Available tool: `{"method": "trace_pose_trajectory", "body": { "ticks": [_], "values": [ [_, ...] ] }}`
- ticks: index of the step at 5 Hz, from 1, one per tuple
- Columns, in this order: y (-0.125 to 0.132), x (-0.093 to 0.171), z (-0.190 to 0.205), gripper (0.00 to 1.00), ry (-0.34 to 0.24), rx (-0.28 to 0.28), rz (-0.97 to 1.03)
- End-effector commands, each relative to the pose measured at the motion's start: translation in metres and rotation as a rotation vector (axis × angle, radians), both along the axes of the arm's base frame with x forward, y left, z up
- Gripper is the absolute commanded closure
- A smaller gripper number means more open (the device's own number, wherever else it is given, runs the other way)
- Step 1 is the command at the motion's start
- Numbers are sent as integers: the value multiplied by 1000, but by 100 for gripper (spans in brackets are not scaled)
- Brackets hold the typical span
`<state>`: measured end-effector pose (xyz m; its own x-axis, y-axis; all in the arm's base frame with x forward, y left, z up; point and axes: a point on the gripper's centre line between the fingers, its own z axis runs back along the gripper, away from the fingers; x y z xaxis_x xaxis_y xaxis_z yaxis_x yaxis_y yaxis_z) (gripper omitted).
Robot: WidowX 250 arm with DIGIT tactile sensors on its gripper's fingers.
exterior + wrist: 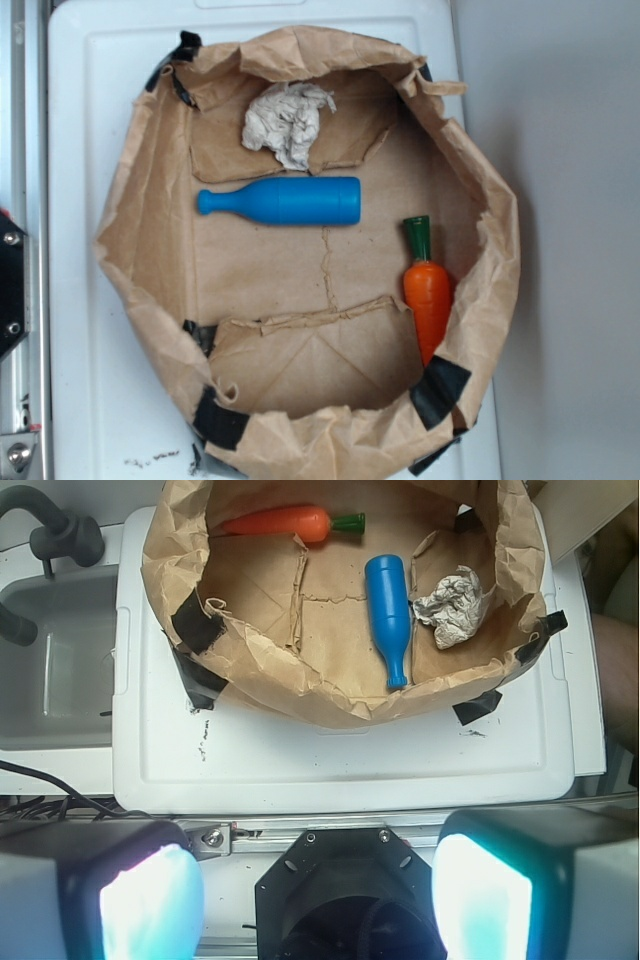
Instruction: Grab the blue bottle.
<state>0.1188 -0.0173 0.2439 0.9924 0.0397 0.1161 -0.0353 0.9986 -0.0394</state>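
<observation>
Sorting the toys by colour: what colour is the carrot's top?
Dark green, above an orange body, on the carrot; the exterior view shows it best.

Robot test bench, lab-type setup with toy kitchen props. White plastic board (70, 250) bolted beside an aluminium rail (20, 400); a torn brown paper bag (150, 240) taped down with black tape (438, 390). Toy grey sink (50, 680) with dark faucet (60, 530) alongside.

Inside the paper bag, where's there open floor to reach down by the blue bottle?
Bare floor lies between the blue bottle and carrot, down to the near fold. It is crowded above the bottle, where the crumpled paper sits close.
</observation>
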Motion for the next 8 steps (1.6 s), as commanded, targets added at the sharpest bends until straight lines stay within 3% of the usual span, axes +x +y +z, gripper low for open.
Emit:
{"method": "trace_pose_trajectory", "body": {
  "ticks": [1,3,7,8],
  "values": [
    [0,0,0,0,0,0,0],
    [-5,1,-8,0,-83,63,23],
    [-5,1,-8,0,-83,63,23],
    [-3,28,-28,0,-77,109,53]
  ]
}}
